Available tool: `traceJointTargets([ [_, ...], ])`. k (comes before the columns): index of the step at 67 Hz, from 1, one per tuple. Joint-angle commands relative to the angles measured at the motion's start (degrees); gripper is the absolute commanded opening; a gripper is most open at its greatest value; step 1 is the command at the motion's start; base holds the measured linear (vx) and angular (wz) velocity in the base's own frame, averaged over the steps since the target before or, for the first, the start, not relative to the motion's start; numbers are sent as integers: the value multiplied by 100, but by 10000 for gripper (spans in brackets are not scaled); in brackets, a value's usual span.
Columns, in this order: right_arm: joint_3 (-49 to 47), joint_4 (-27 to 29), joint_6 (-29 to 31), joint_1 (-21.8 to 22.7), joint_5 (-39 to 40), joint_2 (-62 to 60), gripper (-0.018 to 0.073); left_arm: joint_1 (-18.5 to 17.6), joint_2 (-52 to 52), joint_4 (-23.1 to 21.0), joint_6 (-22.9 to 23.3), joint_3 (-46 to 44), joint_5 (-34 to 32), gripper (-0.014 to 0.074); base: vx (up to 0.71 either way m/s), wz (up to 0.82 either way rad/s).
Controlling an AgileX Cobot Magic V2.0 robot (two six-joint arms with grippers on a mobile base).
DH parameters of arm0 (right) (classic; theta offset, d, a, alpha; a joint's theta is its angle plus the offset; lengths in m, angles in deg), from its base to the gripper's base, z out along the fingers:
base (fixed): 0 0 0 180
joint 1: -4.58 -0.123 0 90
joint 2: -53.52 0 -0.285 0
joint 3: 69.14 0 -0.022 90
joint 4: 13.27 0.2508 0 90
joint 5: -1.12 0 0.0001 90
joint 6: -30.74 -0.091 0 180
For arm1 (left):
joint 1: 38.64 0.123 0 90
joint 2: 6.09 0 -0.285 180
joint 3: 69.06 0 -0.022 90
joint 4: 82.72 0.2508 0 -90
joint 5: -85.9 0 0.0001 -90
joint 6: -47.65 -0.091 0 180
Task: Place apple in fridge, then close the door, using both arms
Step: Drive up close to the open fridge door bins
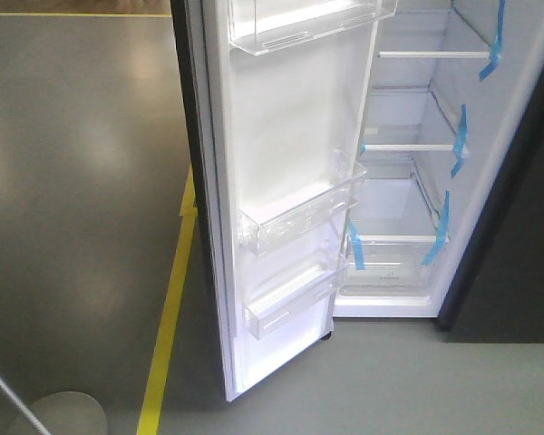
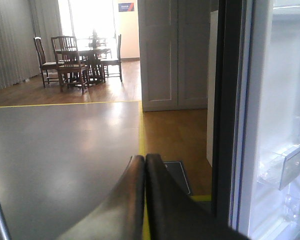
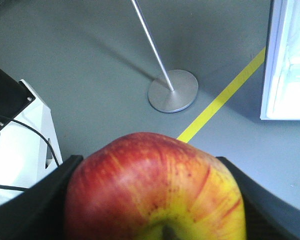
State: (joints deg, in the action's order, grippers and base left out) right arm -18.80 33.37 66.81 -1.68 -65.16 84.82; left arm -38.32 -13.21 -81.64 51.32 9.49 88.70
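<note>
Right gripper (image 3: 152,212): it is clamping the apple (image 3: 155,185) between its two black fingers, jaws spread to the fruit's width.
Apple: it is sitting in that grip, stem end facing the wrist camera, hanging over the grey floor (image 3: 90,60) outside the fridge (image 1: 408,195).
Left gripper (image 2: 144,165): its fingers are pressing together, gripping nothing.
Door (image 1: 290,118): it is standing wide open, showing its white liner and clear bins (image 1: 299,213).
Fridge: its glass shelves are showing strips of blue tape (image 1: 460,140).
Floor: a yellow line (image 1: 168,317) is running beside the door.
</note>
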Motion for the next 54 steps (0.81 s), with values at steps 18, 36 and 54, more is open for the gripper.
traceJointTargets([
  [18, -135, 323, 30, 5, 217, 54, 112, -31, 82, -48, 3, -92, -428, -6, 17, 1],
  [36, -135, 323, 30, 5, 217, 54, 112, -31, 82, -48, 3, -92, -428, -6, 15, 1],
  [54, -135, 323, 30, 5, 217, 54, 112, -31, 82, -48, 3, -92, -428, -6, 12, 1],
])
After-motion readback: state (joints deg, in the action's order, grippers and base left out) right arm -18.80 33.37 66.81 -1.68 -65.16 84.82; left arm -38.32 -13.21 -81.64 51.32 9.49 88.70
